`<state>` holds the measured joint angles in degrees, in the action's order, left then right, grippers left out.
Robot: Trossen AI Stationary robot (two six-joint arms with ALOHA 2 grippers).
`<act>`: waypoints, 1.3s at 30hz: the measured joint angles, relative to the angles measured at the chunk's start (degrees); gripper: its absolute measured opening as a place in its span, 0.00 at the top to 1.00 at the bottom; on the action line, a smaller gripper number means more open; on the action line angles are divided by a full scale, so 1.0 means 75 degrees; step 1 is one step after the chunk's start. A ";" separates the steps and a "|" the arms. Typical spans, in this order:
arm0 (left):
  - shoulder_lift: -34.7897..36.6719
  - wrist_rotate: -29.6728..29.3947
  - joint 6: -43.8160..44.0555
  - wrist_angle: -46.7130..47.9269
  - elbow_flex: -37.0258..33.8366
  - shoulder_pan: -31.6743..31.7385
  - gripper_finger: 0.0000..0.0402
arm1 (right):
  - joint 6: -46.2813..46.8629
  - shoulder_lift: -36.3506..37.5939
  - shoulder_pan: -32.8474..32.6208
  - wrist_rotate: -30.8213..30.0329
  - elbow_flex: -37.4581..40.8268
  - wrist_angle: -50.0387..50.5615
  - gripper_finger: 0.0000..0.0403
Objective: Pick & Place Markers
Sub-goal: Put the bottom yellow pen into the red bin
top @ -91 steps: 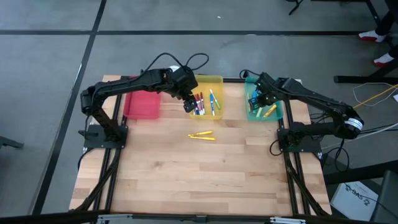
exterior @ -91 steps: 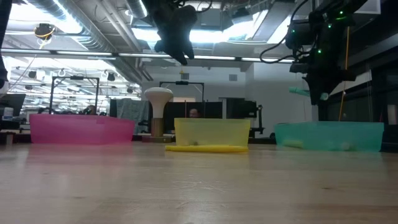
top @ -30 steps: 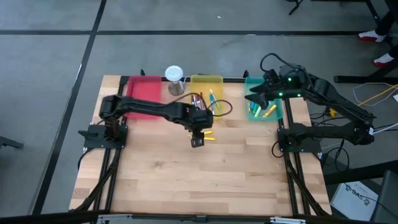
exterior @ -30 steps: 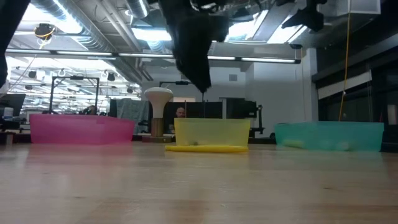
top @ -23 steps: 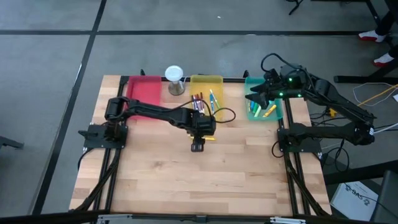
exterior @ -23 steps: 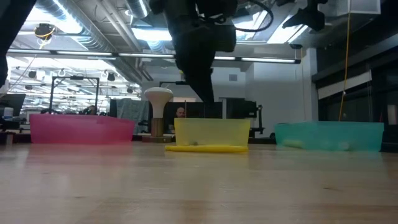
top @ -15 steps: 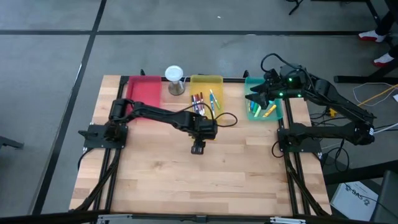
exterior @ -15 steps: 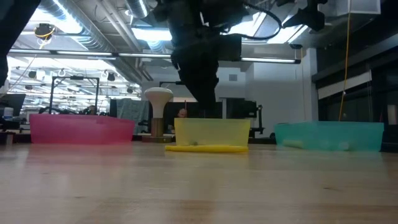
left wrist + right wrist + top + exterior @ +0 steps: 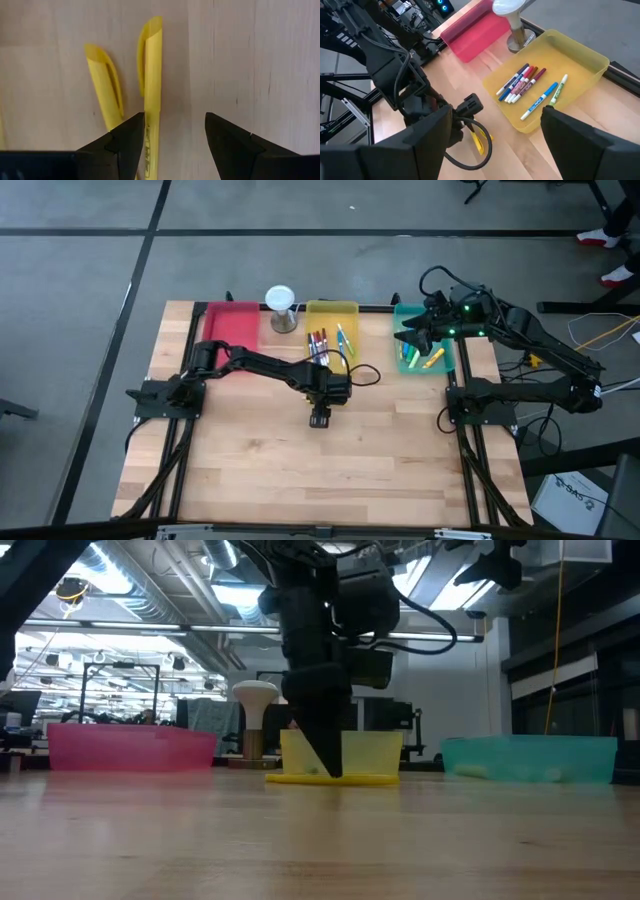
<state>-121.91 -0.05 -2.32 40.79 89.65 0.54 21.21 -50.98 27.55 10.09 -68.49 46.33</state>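
Markers on the counter: two yellow markers (image 9: 150, 90) lie side by side on the bare wood, just in front of the yellow tray (image 9: 349, 308), pretty much touching at one end.
Red tray (image 9: 228, 328): far left along the back edge of the counter (image 9: 260, 480), can't make out anything inside it.
White-topped stand (image 9: 280, 301): sits between the red and yellow trays.
Left pincer (image 9: 173, 131): down low right at the counter, fingers spread apart, one yellow marker sitting in the gap next to one finger, the second marker just outside it. Nothing gripped.
Yellow tray contents: a bunch of red/white and blue markers (image 9: 519, 83) packed together, plus a blue one and a green one a bit apart from them.
Teal tray (image 9: 437, 364): far right, with green and yellow markers (image 9: 417, 358) inside.
Right pincer (image 9: 402, 339): up in the air over the teal tray, fingers wide apart, empty.
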 joint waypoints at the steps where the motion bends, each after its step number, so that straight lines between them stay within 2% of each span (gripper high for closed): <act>1: -0.0002 0.0002 0.0004 0.0004 0.0000 0.0003 0.50 | 0.0003 0.0000 0.0000 0.0000 0.0000 0.0002 0.26; 12: -0.0087 -0.0196 -0.0128 -0.0128 0.0000 0.0161 0.50 | -0.0032 0.0000 0.0000 0.0000 0.0003 0.0029 0.26; 24: -0.0328 0.0107 -0.0205 -0.0095 0.0029 0.0207 0.50 | -0.0021 0.0000 0.0000 0.0000 0.0003 0.0030 0.26; 28: -0.0337 0.0093 -0.0196 -0.0090 0.0028 0.0206 0.56 | -0.0010 0.0000 0.0000 -0.0003 0.0003 0.0029 0.26; 39: -0.0355 0.0183 -0.0197 -0.0072 0.0017 0.0195 0.83 | 0.0118 0.0000 0.0000 -0.0189 0.0003 0.0029 0.26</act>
<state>-124.57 1.32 -3.79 40.25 89.78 2.00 22.10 -50.98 27.55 8.67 -68.47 46.54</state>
